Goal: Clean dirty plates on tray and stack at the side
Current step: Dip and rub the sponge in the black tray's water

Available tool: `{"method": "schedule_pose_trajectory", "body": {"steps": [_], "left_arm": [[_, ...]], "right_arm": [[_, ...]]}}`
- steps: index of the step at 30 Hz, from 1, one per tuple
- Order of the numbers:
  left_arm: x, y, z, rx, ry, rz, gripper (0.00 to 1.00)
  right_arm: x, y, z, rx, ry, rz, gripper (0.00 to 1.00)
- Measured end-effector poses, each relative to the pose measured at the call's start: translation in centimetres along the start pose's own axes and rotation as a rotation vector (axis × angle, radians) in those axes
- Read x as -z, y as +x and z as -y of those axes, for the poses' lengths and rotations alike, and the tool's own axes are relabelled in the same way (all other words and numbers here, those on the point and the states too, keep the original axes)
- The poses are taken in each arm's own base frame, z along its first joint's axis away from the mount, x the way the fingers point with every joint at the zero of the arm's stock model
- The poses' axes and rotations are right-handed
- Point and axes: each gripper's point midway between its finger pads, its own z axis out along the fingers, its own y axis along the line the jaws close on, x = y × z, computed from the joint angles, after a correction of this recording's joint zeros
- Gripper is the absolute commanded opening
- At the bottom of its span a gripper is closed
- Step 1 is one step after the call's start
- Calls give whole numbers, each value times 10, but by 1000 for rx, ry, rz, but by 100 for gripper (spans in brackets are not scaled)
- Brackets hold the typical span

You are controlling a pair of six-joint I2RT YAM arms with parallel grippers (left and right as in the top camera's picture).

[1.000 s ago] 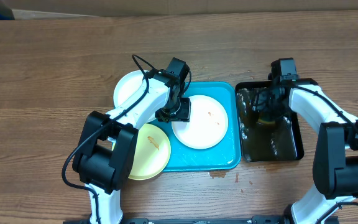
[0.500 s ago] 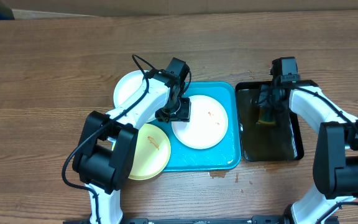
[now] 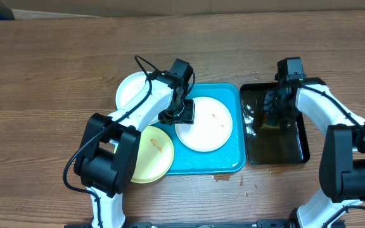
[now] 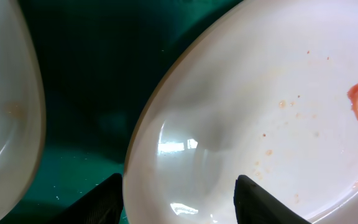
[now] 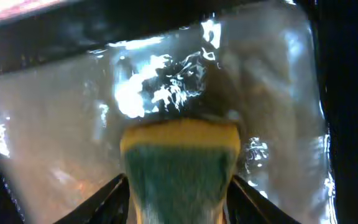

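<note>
Ripples in the black tray (image 3: 300,149) have shifted since a second ago, and the right gripper (image 3: 272,119) has nudged slightly; the left arm has not moved. Brown drips (image 3: 224,177) mark the wood-grain table (image 3: 43,95) at 6 o'clock of the turquoise tray (image 3: 233,161). The left gripper (image 3: 184,115) stands open astride the rim of the smeared white plate (image 3: 208,130) in the tray. The right fingers pinch the sponge (image 5: 179,168). The second white plate (image 3: 128,88), at 10 o'clock, is half hidden by the arm. The yellow plate (image 3: 151,155), at 8 o'clock, overlaps the tray's corner.
</note>
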Motion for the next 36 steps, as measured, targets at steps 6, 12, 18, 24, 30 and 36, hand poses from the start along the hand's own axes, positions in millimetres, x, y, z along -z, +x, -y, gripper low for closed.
{"method": "schedule_pose_trajectory", "body": {"steps": [6,12,18,24,30,36], "left_arm": [[0,1,0,1,-2,-5,57],[0,1,0,6,-1,-3,56],[0,1,0,8,-1,-2,57],[0,0,0,8,0,0,58],[0,0,0,8,-1,-2,60],[0,1,0,9,-1,-3,61]], "right_arm": [[4,16,3,3,13,-72,84],[3,14,2,-3,8,-68,76],[3,5,-1,5,-4,-32,49],[3,6,-1,0,-5,-35,32],[3,9,0,-3,-1,-45,58],[4,26,-1,-6,-12,-116,29]]}}
